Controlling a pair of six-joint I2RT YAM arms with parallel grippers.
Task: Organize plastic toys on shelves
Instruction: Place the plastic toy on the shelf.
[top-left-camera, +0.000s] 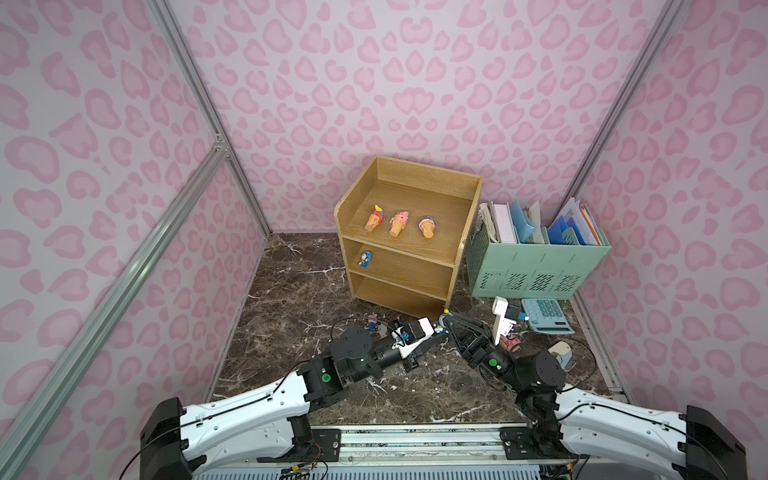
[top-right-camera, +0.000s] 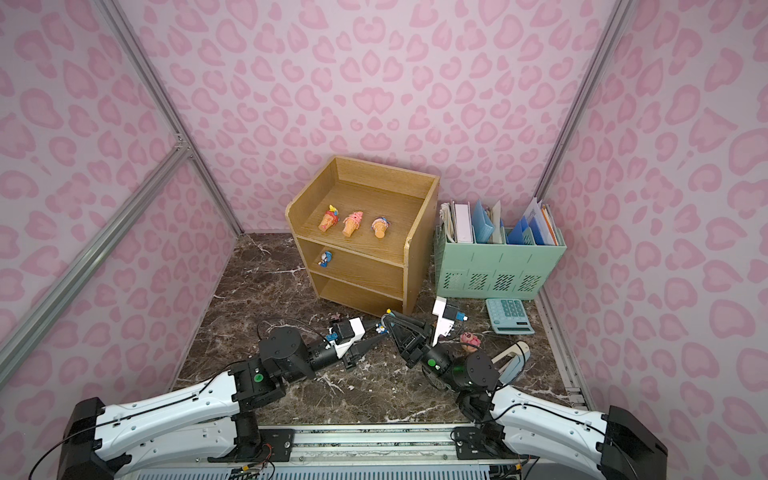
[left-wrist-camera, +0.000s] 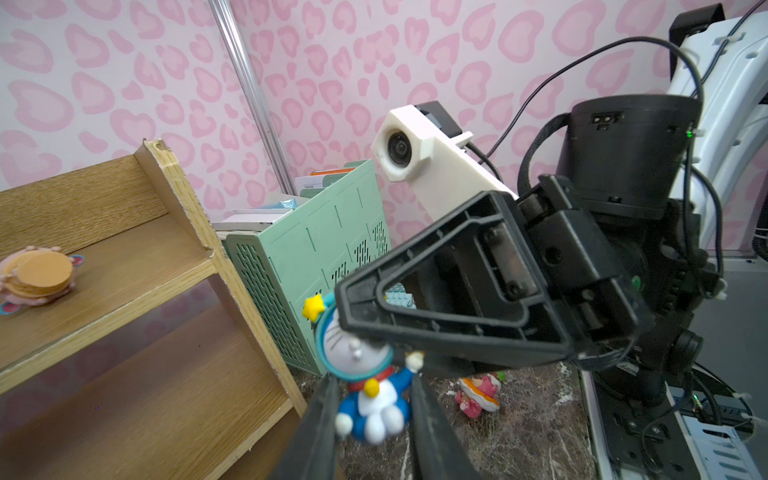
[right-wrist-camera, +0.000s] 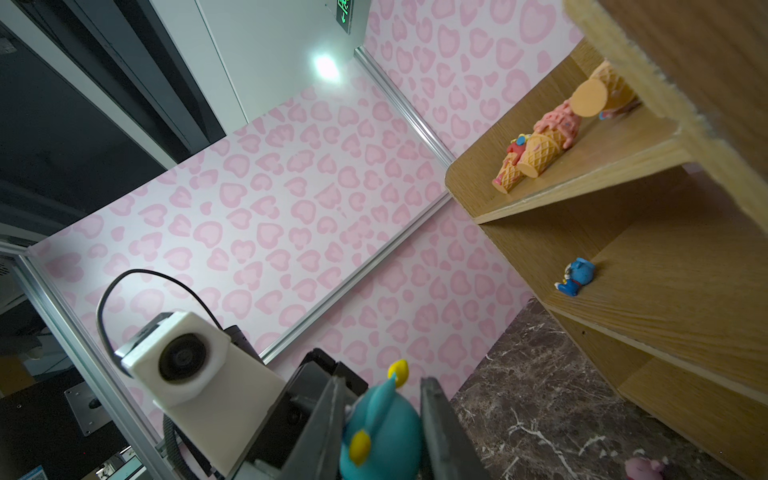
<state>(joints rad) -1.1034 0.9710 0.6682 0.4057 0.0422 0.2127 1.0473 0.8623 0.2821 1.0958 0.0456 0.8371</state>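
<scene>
Although the right gripper clearly clamped the blue-white figurine by its head, whether the left gripper, flanking its blurred body, pinched it was unclear.

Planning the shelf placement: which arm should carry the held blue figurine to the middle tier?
Probably left: the left gripper flanks the blue figurine at its body, the right gripper pinches its head, and the matching figurine sits left on the shelves.

White arm shells carry black joints, green dots, black cables, white wrist cameras and triangular black claw fingers.
</scene>
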